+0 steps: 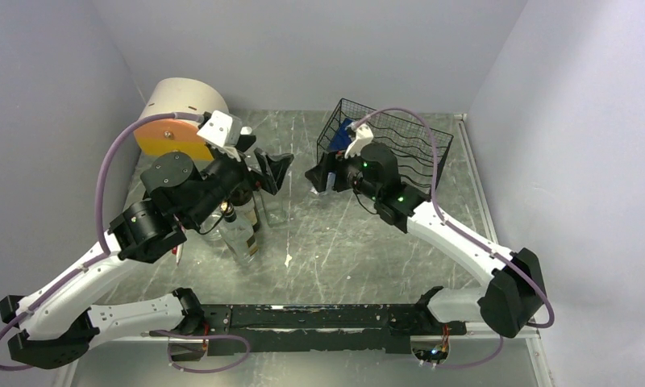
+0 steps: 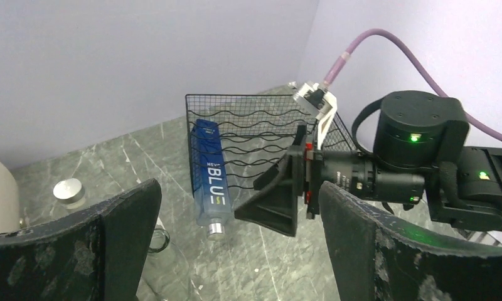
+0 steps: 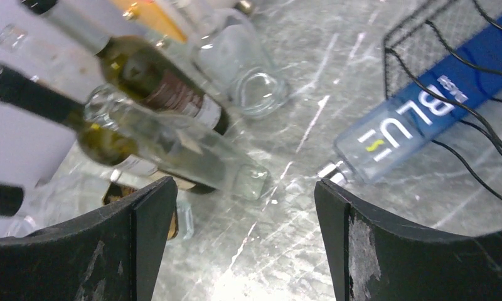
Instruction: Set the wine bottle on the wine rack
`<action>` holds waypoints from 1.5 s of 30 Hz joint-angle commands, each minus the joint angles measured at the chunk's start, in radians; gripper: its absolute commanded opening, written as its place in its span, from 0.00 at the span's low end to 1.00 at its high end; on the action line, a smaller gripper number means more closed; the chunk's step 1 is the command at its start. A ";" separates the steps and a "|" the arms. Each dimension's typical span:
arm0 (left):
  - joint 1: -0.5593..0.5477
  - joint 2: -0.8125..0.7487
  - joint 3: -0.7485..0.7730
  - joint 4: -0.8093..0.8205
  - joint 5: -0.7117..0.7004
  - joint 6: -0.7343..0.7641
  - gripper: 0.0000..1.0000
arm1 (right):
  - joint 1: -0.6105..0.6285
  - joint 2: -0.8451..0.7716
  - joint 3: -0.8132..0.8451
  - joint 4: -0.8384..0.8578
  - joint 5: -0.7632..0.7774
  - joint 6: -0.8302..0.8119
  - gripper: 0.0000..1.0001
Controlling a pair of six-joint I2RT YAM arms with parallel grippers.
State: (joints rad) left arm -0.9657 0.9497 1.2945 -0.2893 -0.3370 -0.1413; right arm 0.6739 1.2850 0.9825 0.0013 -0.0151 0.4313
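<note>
Two tools, one rack and several bottles, entered as seen from the top view.

Rack [image 1: 408, 153]: black wire with wavy rows, placed at 1 o'clock on the counter [image 1: 343, 250].

Blue bottle [image 2: 209, 179]: laid lengthwise in the rack along its 9 o'clock side. The base is set deep inside, and the silver-capped neck protrudes past the wire at the open end. It is touched by neither tool.

Right tool [image 3: 245, 207]: held just beside the rack at its 9 o'clock. The jaws are spread and nothing is caught between them. The blue bottle's neck is seen at 3 o'clock in the right wrist view.

Left tool [image 2: 239, 213]: held at 9 o'clock of the right tool and turned toward it and the rack. The jaws are spread wide and nothing is held.

Bottles [image 1: 240, 234]: grouped closely at 9 o'clock on the counter, partly hidden under the left arm. Dark-necked labelled wine bottles [image 3: 154, 88] and clear glass [image 3: 192, 160] are included.

Drum [image 1: 174, 121]: a pale cylinder with an orange face, set at 11 o'clock against the wall.

Cap [image 2: 68, 190]: small, silver and round, topping a clear bottle well apart from the rack.
</note>
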 commanded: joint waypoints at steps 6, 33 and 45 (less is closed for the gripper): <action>-0.002 -0.032 -0.005 -0.010 -0.129 -0.036 1.00 | 0.061 0.096 0.106 0.056 -0.265 -0.151 0.84; -0.002 -0.117 -0.001 -0.137 -0.388 -0.068 1.00 | 0.156 0.424 0.342 0.181 -0.212 -0.326 0.52; -0.002 -0.111 -0.002 -0.156 -0.367 -0.081 1.00 | 0.160 0.415 0.345 0.197 -0.243 -0.400 0.40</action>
State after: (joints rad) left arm -0.9657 0.8345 1.2686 -0.4232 -0.7086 -0.2108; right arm 0.8307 1.7115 1.3075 0.1555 -0.2466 0.0669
